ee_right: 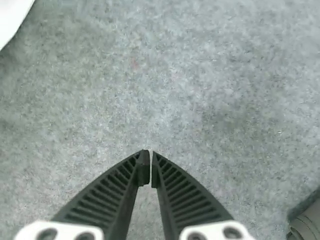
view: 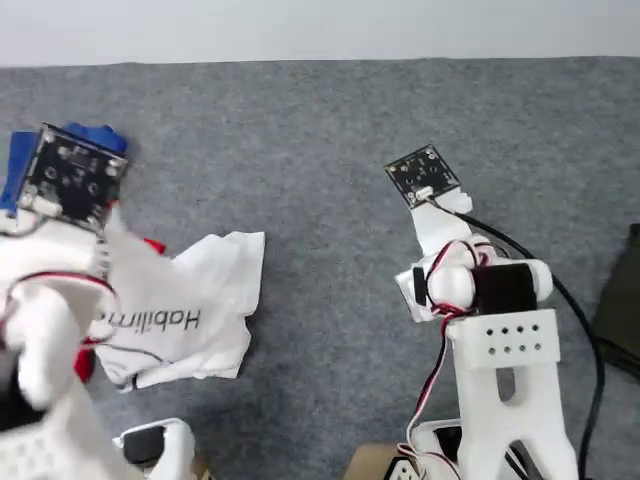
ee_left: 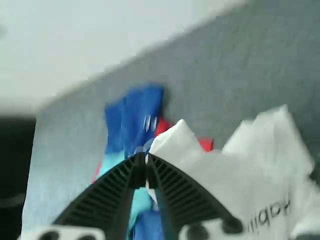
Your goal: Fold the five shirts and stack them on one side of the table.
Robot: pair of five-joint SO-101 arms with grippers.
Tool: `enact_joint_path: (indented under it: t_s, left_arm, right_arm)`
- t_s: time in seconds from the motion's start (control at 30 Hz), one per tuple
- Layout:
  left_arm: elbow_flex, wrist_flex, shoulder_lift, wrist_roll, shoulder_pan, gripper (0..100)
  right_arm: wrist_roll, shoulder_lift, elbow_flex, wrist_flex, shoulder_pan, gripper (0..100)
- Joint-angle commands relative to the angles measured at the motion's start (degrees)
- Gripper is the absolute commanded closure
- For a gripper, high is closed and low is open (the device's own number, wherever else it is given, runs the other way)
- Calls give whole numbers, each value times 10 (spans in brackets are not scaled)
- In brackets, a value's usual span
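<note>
- Left arm (view: 50,300): stands at the left edge of the tabletop (view: 330,130), wrist pointed toward the far edge.
- Left end effector (ee_left: 146,161): jaws pressed together, pinching a fold of the white shirt (ee_left: 240,165).
- Right arm (view: 500,330): rises from the near edge, right of centre, wrist angled toward the tabletop's middle.
- Right end effector (ee_right: 150,169): jaws closed tip to tip, pointing down over bare tabletop.

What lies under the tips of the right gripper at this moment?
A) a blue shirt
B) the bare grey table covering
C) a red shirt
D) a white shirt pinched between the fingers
B: the right gripper is shut above the grey table covering, with no cloth between its jaws.
</note>
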Motion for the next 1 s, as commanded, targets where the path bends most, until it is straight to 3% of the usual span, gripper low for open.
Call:
enact_joint_path:
  t_s: [0.0, 0.4, 0.5, 0.7, 0.87, 0.97]
  left_arm:
    - [99, -16, -9, -58, -121, 998]
    - [305, -115, -9, -153, -293, 997]
    - [288, -116, -10, -153, -295, 986]
    - [218, -114, -11, -151, -295, 822]
    - [140, -80, -11, -152, -293, 788]
    - [91, -54, -7, -151, -249, 785]
  right_arm:
    - [-1, 6, -41, -9, -2, 988]
    - [-1, 23, -41, -9, -2, 988]
    - [-1, 23, -40, -9, -2, 988]
    - [-2, 23, -39, -9, -2, 988]
    - [-3, 23, -39, -7, -2, 988]
    - [-4, 23, -39, -3, -1, 988]
